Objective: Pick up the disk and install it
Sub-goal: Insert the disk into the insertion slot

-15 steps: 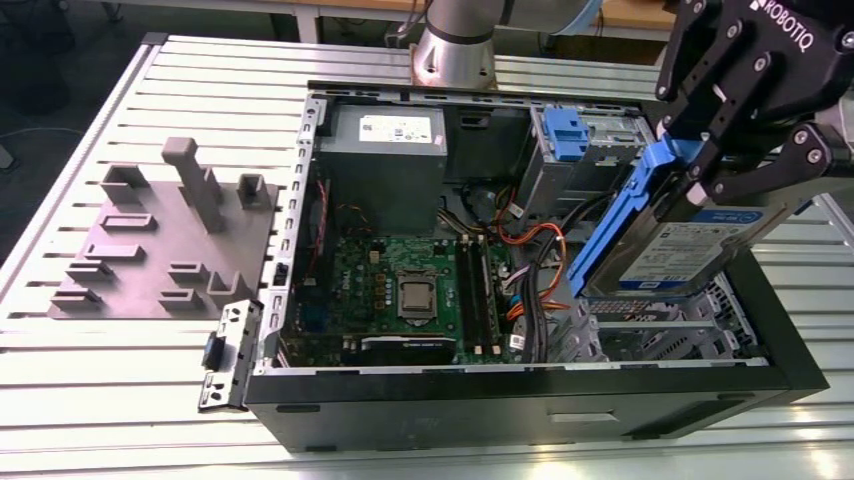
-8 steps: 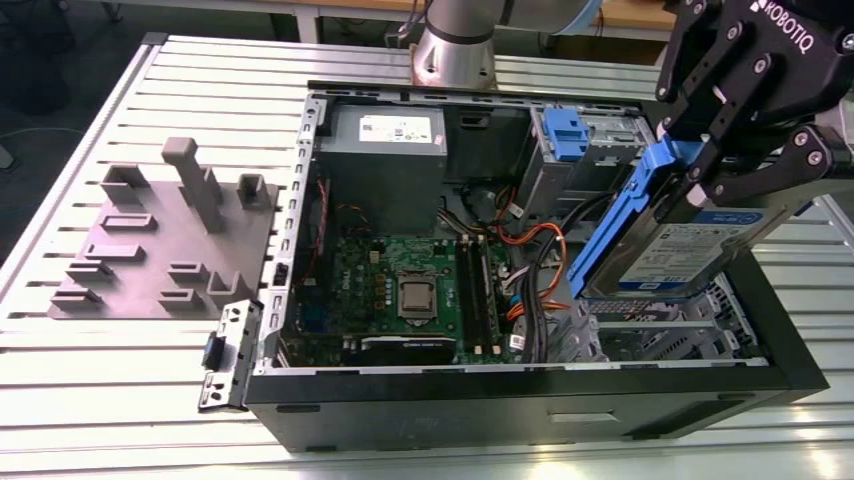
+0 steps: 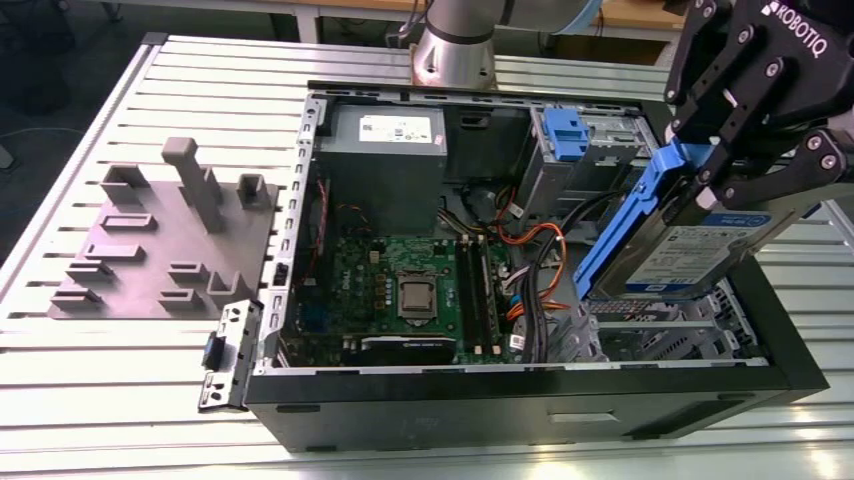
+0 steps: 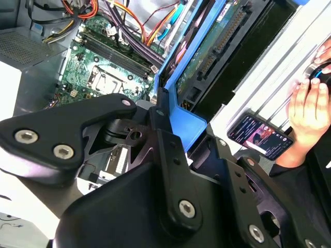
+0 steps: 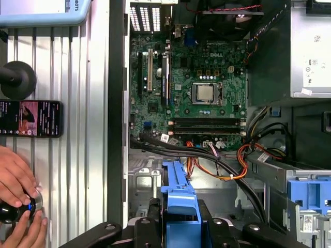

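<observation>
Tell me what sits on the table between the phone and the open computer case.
In the first wrist view, nothing: bare ribbed table runs from the phone to the computer case wall.

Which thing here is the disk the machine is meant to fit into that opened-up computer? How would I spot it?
Find the open black computer case on the slatted table, then the black gripper above its corner at the exterior view's right. The disk is the flat silver slab clamped there, tilted over the case. Its blue plastic frame and white-and-blue label set it apart from the grey box with a white sticker inside.
</observation>
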`<state>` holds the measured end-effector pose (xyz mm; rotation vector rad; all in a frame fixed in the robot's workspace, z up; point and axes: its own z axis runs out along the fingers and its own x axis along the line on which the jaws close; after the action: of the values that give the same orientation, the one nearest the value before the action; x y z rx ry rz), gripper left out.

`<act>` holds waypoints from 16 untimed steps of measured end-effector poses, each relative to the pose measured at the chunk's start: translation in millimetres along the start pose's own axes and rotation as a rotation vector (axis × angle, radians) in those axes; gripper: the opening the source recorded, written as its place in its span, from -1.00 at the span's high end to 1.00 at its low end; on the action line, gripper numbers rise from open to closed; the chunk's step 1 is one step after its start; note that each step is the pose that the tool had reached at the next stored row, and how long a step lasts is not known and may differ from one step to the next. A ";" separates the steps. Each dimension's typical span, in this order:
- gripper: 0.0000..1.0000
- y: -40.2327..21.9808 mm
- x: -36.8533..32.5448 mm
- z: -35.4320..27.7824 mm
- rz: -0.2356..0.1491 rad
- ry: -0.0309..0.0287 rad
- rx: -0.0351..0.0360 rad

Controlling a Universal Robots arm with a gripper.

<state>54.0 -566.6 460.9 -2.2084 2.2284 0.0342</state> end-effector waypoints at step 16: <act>0.27 -17.9 2.2 9.0 -0.002 0.0000 0.0000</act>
<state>71.8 -568.8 451.6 -2.2109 2.2258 0.0343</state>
